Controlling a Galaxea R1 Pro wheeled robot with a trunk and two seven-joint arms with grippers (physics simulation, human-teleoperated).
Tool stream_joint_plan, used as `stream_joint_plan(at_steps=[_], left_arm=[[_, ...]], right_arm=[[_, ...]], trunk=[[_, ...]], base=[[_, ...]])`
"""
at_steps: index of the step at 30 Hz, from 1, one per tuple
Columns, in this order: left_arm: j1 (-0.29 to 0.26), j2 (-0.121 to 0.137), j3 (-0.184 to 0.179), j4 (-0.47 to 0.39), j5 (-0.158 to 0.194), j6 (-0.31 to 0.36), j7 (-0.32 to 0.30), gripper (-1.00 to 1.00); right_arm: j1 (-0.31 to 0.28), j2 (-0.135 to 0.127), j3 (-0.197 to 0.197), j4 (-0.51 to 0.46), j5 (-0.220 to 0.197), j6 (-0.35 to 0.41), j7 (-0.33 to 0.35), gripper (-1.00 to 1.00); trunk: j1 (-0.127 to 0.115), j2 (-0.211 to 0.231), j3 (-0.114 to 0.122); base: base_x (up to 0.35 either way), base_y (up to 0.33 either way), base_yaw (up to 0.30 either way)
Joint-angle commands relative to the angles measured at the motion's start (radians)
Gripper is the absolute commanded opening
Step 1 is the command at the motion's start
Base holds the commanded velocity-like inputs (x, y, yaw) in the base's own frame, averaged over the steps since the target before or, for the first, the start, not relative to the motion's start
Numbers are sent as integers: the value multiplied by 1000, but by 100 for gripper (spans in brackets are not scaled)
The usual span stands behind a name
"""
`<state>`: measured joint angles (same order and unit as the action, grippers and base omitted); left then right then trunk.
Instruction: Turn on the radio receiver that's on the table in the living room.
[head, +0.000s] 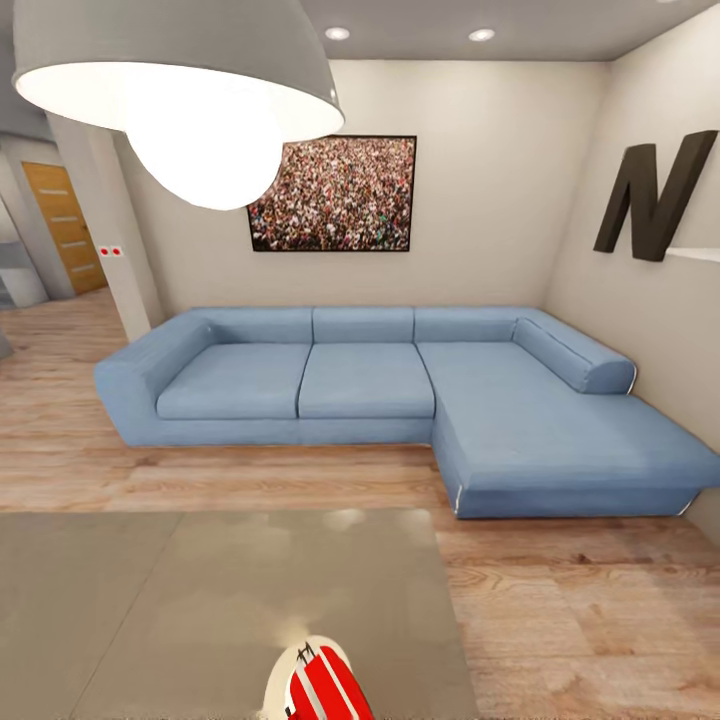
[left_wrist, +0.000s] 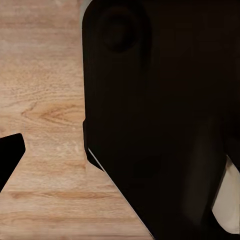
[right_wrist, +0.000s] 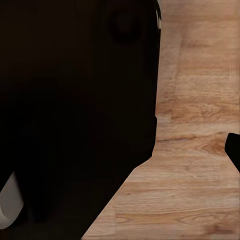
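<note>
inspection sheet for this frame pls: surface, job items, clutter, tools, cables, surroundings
Surface: large flat grey glossy table, low in the head view, reflecting the lamp.
Job's things: small bright red radio receiver with white trim lies on the table at its near edge, cut off by the frame; switch state cannot be told.
Clutter: nothing seen on the table besides the radio.
Tools: wrist views give dark robot bodywork over light wood plank floor; open or shut cannot be told.
Cables: nothing seen.
Surroundings: blue L-shaped sofa beyond the table, framed crowd photo on the beige wall, big white dome pendant lamp, dark letter N on the right wall.
</note>
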<state>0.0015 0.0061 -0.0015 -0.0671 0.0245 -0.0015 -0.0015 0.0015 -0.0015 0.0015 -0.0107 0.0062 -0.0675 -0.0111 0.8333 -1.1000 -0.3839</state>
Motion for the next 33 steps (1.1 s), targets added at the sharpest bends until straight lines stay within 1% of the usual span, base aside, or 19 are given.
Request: stream_joint_plan(at_steps=[1,33], left_arm=[[0,0,0,0,0,0,0,100],[0,0,0,1,0,0,0,100]], right_arm=[[0,0,0,0,0,0,0,100],[0,0,0,0,0,0,-1,100]], trunk=[[0,0,-2],[0,0,-54]], base=[[0,0,0],[0,0,0]])
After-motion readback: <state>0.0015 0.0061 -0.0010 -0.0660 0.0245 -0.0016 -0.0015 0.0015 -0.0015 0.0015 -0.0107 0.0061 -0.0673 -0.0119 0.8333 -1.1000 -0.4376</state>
